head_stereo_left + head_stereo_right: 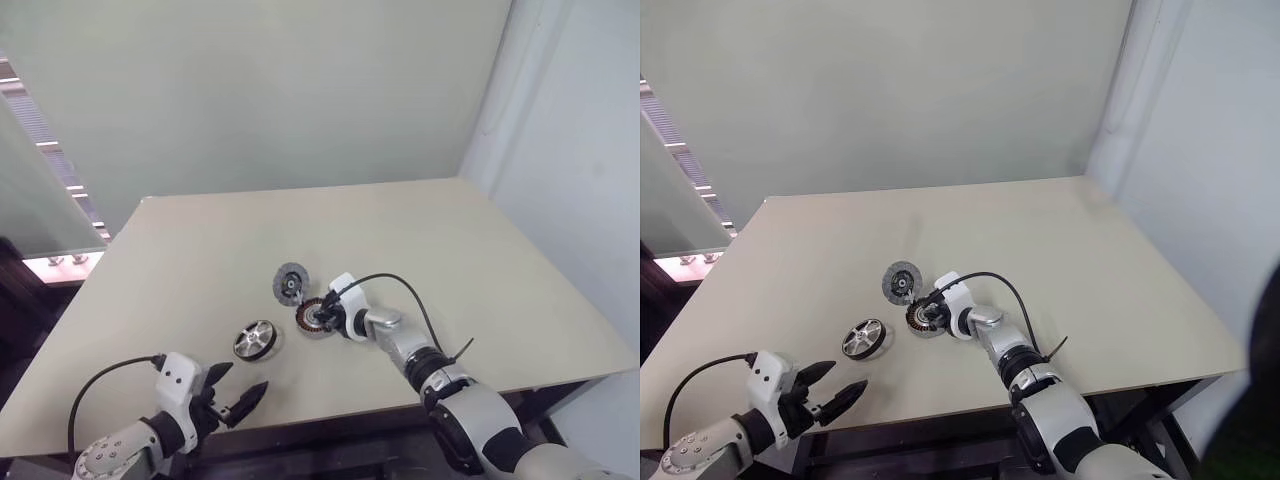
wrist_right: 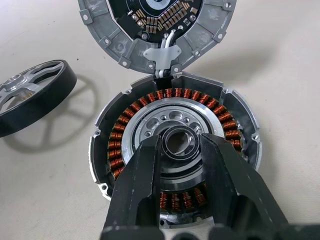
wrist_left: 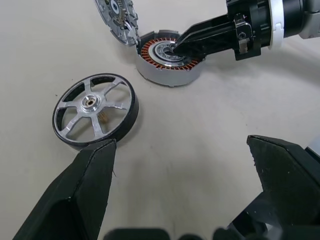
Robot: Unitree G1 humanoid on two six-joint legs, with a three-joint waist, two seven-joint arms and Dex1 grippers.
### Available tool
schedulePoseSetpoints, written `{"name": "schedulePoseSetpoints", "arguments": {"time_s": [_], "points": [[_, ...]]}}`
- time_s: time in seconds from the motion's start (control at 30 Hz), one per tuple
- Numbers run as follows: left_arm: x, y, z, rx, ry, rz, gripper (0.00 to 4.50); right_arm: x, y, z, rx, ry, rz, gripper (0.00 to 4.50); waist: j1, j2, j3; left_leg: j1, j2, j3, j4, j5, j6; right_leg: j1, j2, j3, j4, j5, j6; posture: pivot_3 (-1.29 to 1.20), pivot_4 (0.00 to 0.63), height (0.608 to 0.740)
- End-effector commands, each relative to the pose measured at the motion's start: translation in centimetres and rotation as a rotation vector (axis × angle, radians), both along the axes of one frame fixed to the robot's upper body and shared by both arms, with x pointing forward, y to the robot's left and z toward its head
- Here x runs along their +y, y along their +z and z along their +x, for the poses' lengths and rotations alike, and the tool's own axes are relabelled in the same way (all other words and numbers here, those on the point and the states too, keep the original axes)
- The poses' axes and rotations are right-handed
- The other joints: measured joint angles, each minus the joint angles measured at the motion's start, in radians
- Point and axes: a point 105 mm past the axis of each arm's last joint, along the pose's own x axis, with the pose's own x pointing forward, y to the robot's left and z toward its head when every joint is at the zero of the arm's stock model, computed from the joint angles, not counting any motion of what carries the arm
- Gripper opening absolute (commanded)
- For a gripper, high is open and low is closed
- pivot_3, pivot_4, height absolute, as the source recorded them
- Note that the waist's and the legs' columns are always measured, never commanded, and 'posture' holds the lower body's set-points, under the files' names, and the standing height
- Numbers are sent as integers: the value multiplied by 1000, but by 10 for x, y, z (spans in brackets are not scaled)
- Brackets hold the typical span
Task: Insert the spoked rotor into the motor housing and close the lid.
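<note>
The motor housing, a round cup with copper windings around a silver hub, sits mid-table. My right gripper reaches into it, its two black fingers closed around the centre hub. The lid is swung open at the housing's far rim, joined to it by a small bracket and wires. The spoked rotor, a silver wheel, lies tilted on the table left of the housing. My left gripper hangs open near the table's front edge, short of the rotor and holding nothing.
The beige table has bare room to the right of and beyond the parts. A black cable loops over my right wrist. A wall stands behind the table, and a glass panel stands at the left.
</note>
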Motion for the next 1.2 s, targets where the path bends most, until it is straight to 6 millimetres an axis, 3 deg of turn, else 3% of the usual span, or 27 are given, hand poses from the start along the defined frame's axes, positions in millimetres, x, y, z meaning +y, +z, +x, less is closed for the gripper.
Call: {"name": "schedulePoseSetpoints", "arguments": {"time_s": [0.03, 0.33, 0.43, 0.7, 0.87, 0.93, 1.2], "points": [[-3, 15, 3, -64, -15, 11, 4500, 62, 30, -17, -21, 97, 122, 1299, 0, 0, 0, 0, 0, 0, 0, 0, 0, 0, 0, 0, 0, 0, 0, 0, 0, 740], [-3, 14, 2, -63, -12, 11, 4500, 69, 33, -22, -2, 126, 166, 1299, 0, 0, 0, 1, 0, 0, 0, 0, 0, 0, 0, 0, 0, -1, -1, 0, 0, 740], [-3, 14, 2, -63, -12, 11, 4500, 70, 33, -24, 0, 131, 168, 1841, 0, 0, 0, 1, 0, 0, 0, 0, 0, 0, 0, 0, 0, -1, -1, 0, 0, 740], [-3, 12, 2, -60, -19, 14, 4500, 70, 32, -26, 1, 147, 181, 4482, 1, 0, 0, 0, 0, 0, 0, 0, 0, 1, 0, 0, 0, -1, -1, 0, 0, 740], [-4, 12, 5, -61, -26, 10, 4500, 65, 47, -19, -35, 145, 226, 4482, 0, 0, 0, 0, 0, 0, 0, 0, 0, 0, 0, 0, 0, -1, -1, 0, 0, 740], [-5, 12, 5, -61, -28, 9, 4500, 63, 51, -16, -46, 139, 240, 4103, 0, 0, 0, 0, 0, 0, 0, 0, 0, 0, 0, 0, 0, -1, -1, 0, 0, 740], [-7, 11, 9, -63, -39, 4, 4500, 47, 66, -2, -142, 73, 248, 1327, 0, 0, 0, 0, 0, 0, -1, 0, 0, 0, 0, 0, 0, 0, 1, 0, 0, 740]]}}
